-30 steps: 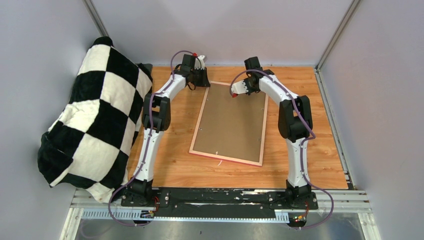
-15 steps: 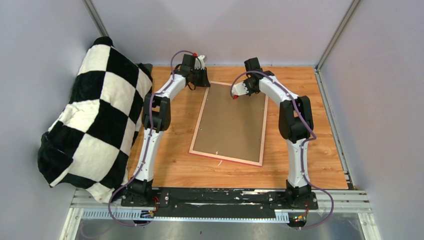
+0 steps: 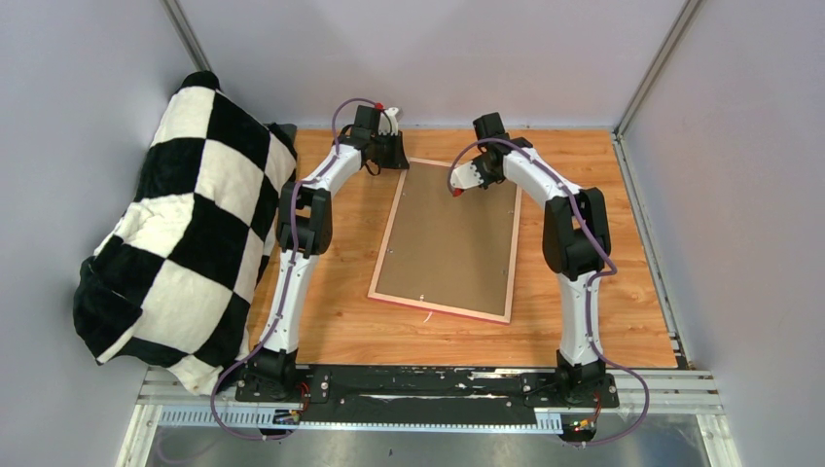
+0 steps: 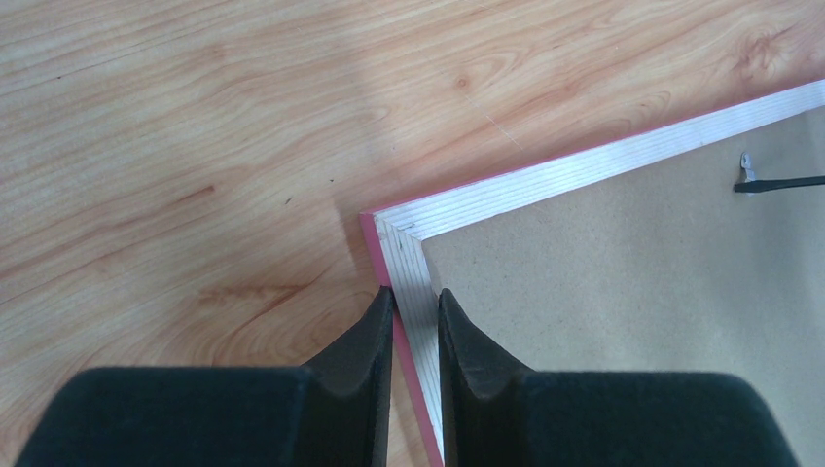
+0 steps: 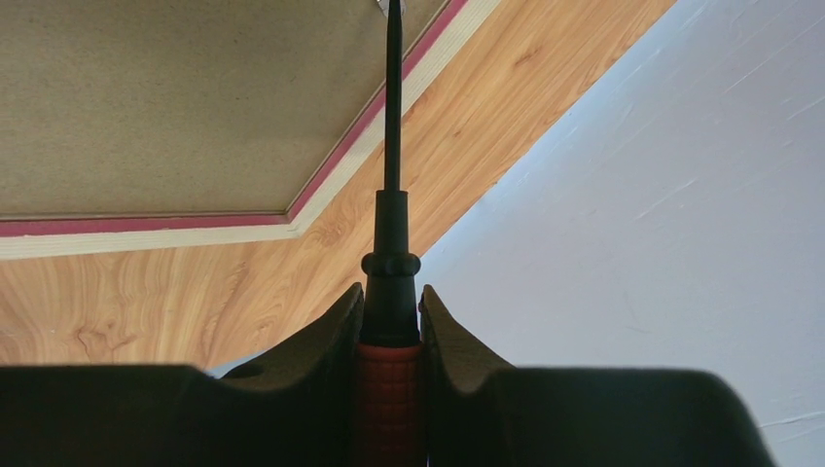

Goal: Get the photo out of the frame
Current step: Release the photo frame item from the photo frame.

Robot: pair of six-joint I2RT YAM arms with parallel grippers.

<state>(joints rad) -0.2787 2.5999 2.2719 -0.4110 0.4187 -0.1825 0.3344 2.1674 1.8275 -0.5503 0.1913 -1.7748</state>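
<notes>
The frame point(image 3: 390, 229) lies face down on the bench point(image 3: 623, 292), its long sides running away from the arm bases, tilted a little clockwise. Its pale striped back rail and thin pink outer edge surround a brown backing board point(image 3: 449, 238) that faces up. The photo is hidden; only the backing shows inside the frame.

The left pincer point(image 4: 413, 306) sits at the frame's far left corner. Its two dark fingers point(image 4: 365, 341) straddle the left rail just below that corner, one on the bench outside the pink edge and the other inside the frame on the backing. They are nearly closed and pinch the rail between them.

The right pincer point(image 5: 391, 297) hangs over the far part of the backing, inside the frame and nearer its far rail. It is clamped on a screwdriver point(image 5: 391, 233) with a ribbed orange handle and a black shaft, the fingers tight on the black collar. The shaft points down at the backing, and its tip rests at a small metal tab point(image 4: 747, 161) just inside the frame's far rail.

A black-and-white chequered cushion point(image 3: 185, 233) leans well to the left of the frame, off the bench's left edge.
</notes>
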